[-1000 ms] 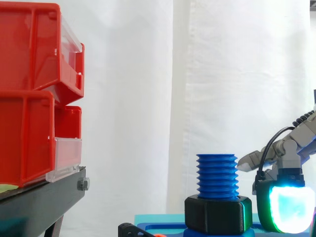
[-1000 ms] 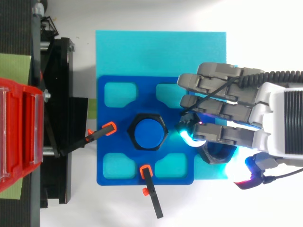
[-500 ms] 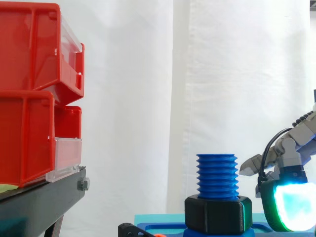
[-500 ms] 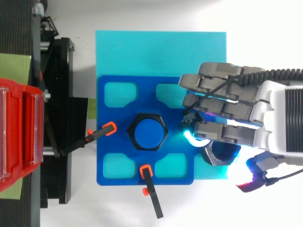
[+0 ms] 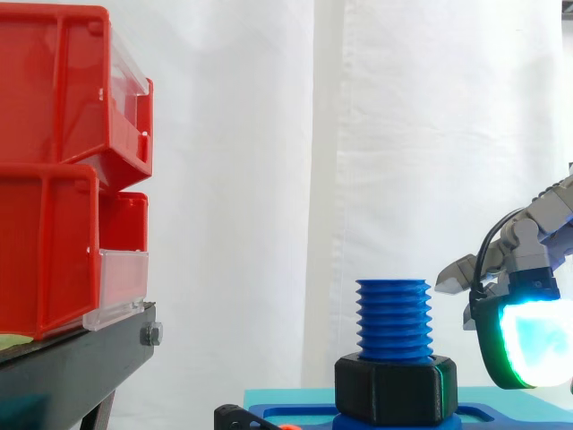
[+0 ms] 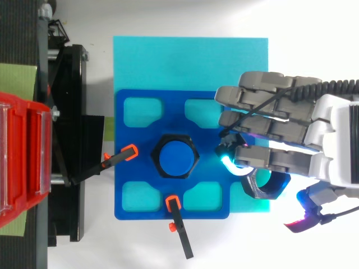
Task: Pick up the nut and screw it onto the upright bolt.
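Note:
The blue threaded bolt (image 5: 394, 321) stands upright in the middle of a dark blue base plate (image 6: 132, 129). A black hex nut (image 5: 396, 387) sits around its foot. A second dark nut (image 6: 263, 193) hangs at the plate's right edge, right of the bolt, half covered by my hand (image 6: 297, 134). My fingers curl over this nut and pinch it. In the side view the hand (image 5: 528, 269) hovers right of the bolt at about thread height, a glowing fingertip pad (image 5: 533, 345) facing the camera and hiding the nut.
The base plate lies on a cyan mat (image 6: 185, 61). Two black clamps with orange tips (image 6: 129, 151) (image 6: 173, 202) point at the bolt from the left and the front. Red bins (image 5: 54, 179) on a black stand (image 5: 72, 367) rise at the left.
My hand has risen a little, still to the right of the bolt. The loose nut has moved with it.

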